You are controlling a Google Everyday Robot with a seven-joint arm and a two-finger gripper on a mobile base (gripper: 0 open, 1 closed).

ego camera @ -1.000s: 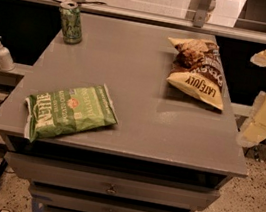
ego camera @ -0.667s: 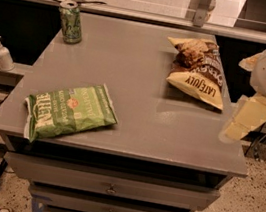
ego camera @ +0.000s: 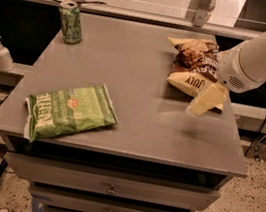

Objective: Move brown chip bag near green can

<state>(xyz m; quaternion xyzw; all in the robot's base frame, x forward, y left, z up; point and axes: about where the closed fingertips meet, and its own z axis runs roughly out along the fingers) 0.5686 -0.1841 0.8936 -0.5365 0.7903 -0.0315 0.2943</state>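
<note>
The brown chip bag [ego camera: 193, 63] lies flat at the back right of the grey table [ego camera: 140, 94], dark brown end toward the back, cream-yellow lettered end toward the front. The green can [ego camera: 70, 21] stands upright at the back left corner, far from the bag. My gripper [ego camera: 205, 99] comes in from the right on a white arm [ego camera: 263, 54]. It hangs just above the table at the bag's front right edge and hides part of the cream end.
A green chip bag [ego camera: 68, 112] lies at the front left, partly over the table's edge. A white pump bottle [ego camera: 2, 54] stands on a lower ledge to the left. Drawers [ego camera: 111, 190] sit under the tabletop.
My arm and gripper have moved left from beyond the table's right edge to over the table, reaching the brown chip bag's front right edge. The bags and can have not moved.
</note>
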